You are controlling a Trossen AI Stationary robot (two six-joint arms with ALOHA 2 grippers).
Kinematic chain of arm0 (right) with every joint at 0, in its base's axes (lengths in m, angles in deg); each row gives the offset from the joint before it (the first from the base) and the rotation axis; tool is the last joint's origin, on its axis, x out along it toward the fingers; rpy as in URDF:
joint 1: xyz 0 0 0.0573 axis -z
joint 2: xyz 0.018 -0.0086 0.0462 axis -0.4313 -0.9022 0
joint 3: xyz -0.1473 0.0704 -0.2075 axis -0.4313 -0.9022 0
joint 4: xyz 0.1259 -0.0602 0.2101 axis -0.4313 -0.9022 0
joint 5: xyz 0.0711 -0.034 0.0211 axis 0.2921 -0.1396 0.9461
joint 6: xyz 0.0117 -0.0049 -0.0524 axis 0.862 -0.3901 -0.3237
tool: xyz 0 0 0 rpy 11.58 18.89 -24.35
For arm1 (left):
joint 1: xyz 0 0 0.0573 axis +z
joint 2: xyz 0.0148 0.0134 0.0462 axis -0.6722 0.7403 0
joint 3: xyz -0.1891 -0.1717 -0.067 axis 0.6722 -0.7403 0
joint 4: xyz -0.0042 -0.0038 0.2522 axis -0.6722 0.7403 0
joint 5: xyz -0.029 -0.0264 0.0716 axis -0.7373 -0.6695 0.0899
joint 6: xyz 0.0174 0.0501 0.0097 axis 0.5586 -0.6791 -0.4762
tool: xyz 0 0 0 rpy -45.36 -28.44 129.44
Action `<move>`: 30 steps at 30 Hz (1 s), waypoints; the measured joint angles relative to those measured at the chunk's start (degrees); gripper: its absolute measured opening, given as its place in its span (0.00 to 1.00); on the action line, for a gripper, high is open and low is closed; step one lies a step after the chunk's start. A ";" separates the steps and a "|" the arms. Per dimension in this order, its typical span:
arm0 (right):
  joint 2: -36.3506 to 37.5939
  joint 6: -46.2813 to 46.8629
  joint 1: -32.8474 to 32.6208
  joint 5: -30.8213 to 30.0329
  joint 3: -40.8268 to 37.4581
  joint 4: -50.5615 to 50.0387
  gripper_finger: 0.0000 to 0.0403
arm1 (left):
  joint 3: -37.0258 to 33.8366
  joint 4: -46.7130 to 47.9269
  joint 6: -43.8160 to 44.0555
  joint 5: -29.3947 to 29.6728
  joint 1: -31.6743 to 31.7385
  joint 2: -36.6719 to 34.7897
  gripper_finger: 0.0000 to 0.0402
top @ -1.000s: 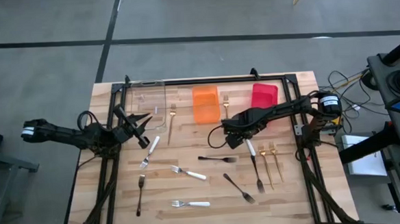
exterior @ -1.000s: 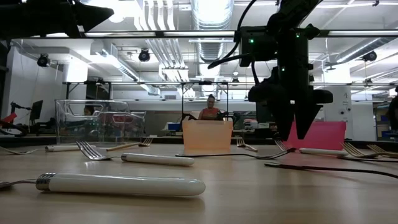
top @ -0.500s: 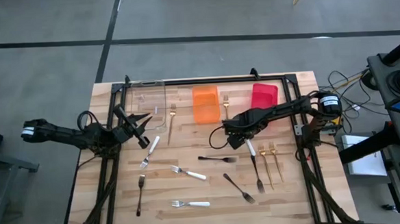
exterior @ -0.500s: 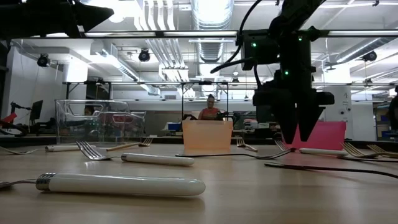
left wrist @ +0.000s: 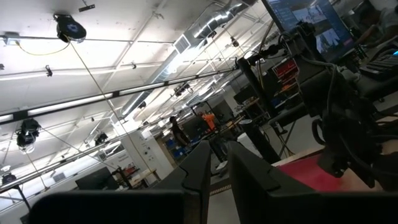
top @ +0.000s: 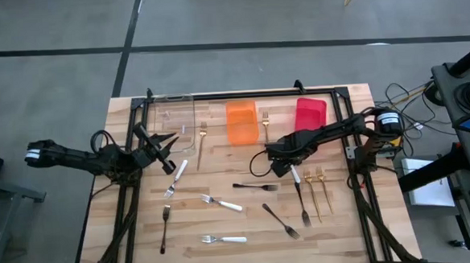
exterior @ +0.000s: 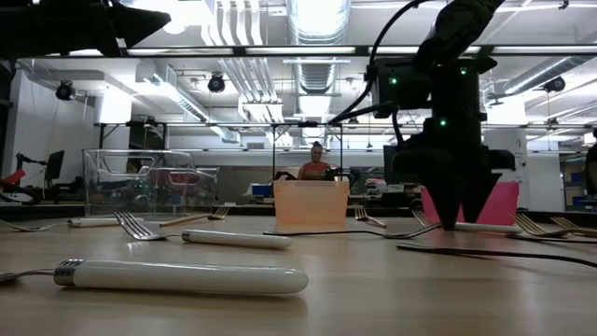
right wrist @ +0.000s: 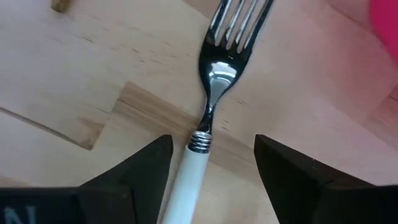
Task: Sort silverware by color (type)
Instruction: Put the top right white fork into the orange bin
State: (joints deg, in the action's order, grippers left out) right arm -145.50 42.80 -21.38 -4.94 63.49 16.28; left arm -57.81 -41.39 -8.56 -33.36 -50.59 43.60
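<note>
Several forks lie flat on the wooden table (top: pixel 221 168): dark metal, gold, and silver with white handles. My right gripper (top: pixel 290 168) points down, open, low over one white-handled fork (right wrist: pixel 208 112). In the right wrist view its fingers (right wrist: pixel 134 177) stand on either side of the spot where the white handle meets the metal neck, without touching it. In the low view its tips (exterior: pixel 454 220) hang just above the tabletop. My left gripper (top: pixel 165 154) waits raised at the table's left, fingers nearly together (left wrist: pixel 214 168), holding nothing.
A clear bin (top: pixel 174 118), an orange bin (top: pixel 241 121) and a red bin (top: pixel 311 113) stand in a row at the far edge. Two gold forks (top: pixel 317 195) and a dark fork (top: pixel 302 204) lie just near-right of my right gripper; another dark fork (top: pixel 256 187) lies to its near-left.
My right gripper has come down toward the white-handled fork, still open and pointing down. The forks have stayed where they were.
</note>
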 joint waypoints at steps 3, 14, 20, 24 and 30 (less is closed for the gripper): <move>0.00 0.00 0.00 0.70 -0.01 0.72 0.55 | 0.00 0.00 0.00 0.00 -0.01 0.00 0.10; -0.07 -0.02 -0.15 1.54 0.01 2.82 0.25 | 0.00 -0.01 0.00 0.02 -0.01 0.00 0.10; -0.07 0.01 -0.28 2.54 0.00 4.02 0.08 | 0.00 -0.01 0.00 0.01 -0.01 0.00 0.10; -0.07 1.89 -0.28 2.71 0.20 4.56 0.06 | 0.00 -0.01 0.00 0.00 -0.01 0.00 0.10; 0.29 5.74 -0.28 4.55 2.31 3.63 0.09 | 0.00 0.01 0.00 0.02 0.01 0.00 0.10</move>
State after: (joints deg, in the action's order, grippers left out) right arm -145.21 48.55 -21.67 -0.40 65.79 19.91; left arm -57.81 -41.39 -8.56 -33.34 -50.58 43.60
